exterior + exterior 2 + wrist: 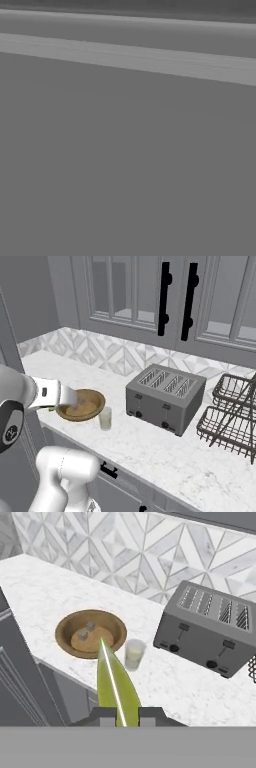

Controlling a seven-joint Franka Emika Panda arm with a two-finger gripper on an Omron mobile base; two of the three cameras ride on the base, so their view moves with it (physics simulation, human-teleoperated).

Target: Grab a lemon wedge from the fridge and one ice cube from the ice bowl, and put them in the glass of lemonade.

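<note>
In the left base view we see a flat dark-grey surface (128,165) close to the camera, crossed near the top by a paler grey band; we cannot tell what it belongs to.

In the right base view we see the white arm reaching from the lower left over the marble counter (165,456). Its forearm ends just at the near-left rim of the ice bowl (81,405), a wide tan-brown dish sitting on the counter. The fingers themselves are too blurred here for us to read. The glass of lemonade (105,418) stands upright just beside the bowl, to its right and slightly nearer us, touching or almost touching its rim. Further right sits a grey four-slot toaster (165,398), well apart from the glass, and beyond it a dark wire rack (231,416). Grey panelled cabinets with black handles (165,298) hang above the patterned backsplash.

In the hand view we see the gripper (120,716) with its two dark tips drawn close, clamped on the lemon wedge (117,684), which sticks up between them as a yellow-green sliver. The wedge's tip overlaps the near rim of the ice bowl, where small pale ice cubes (86,630) lie. The glass stands just right of the wedge, beside the bowl.
</note>
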